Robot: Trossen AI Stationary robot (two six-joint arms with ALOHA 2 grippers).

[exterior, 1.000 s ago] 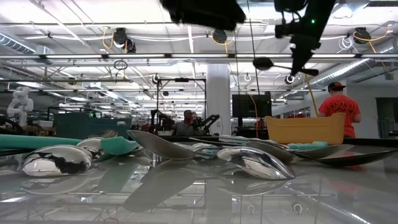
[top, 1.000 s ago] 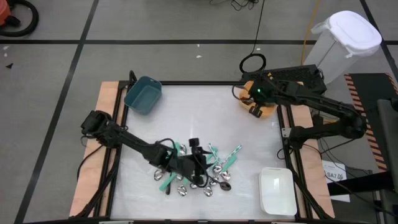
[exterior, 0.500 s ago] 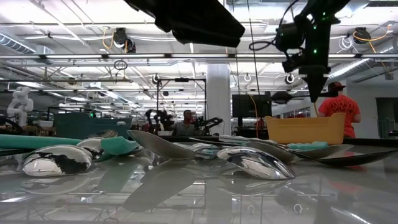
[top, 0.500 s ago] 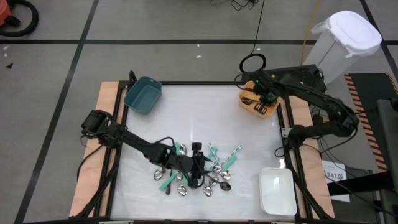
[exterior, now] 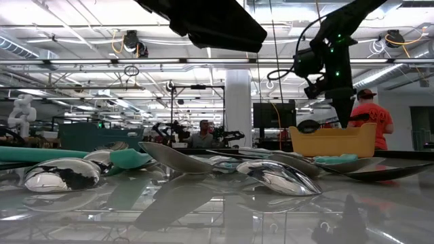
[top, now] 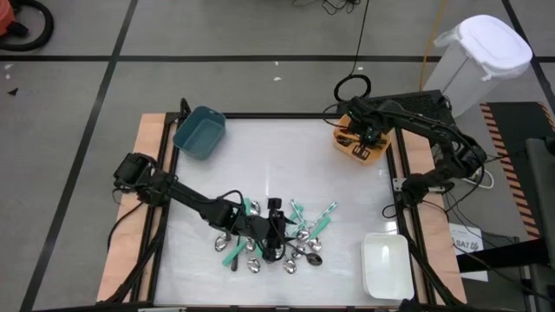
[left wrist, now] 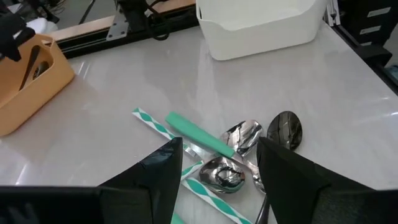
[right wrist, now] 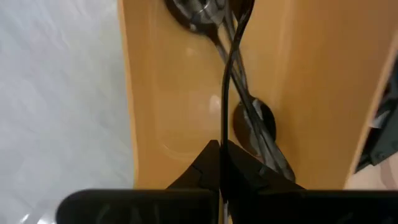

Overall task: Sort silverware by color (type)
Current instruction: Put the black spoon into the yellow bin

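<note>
The silverware lies in a pile [top: 277, 238] near the table's front middle: shiny silver spoons [left wrist: 239, 134], a dark spoon [left wrist: 285, 129] and teal-handled pieces [left wrist: 199, 132]. My left gripper [top: 276, 232] hangs part open well above the pile. At the far right, my right gripper [top: 368, 139] points down over the orange bin [top: 360, 143], shut on a dark spoon [exterior: 308, 126]. More dark spoons [right wrist: 255, 124] lie in that bin. My right gripper pinches the dark spoon's thin handle [right wrist: 225, 124] between its two fingers, coming from above and pointing down. The spoon lies about level at the height of the bin's rim [exterior: 332, 129]. Its bowl sticks out to one side. Whether it touches the spoons below, I cannot tell.
A teal bin [top: 199, 132] stands at the far left corner and a white bin [top: 387, 265] at the near right. A white trash can [top: 481, 56] stands off the table, beyond its far right corner. A person in a red shirt [exterior: 369, 115] stands in the room behind.
My right gripper has sunk toward the orange bin with the dark spoon and tipped to point more steeply down, staying shut. The spoon has come down from well above the bin to its rim. My left gripper has dropped a little toward the pile, still part open.
</note>
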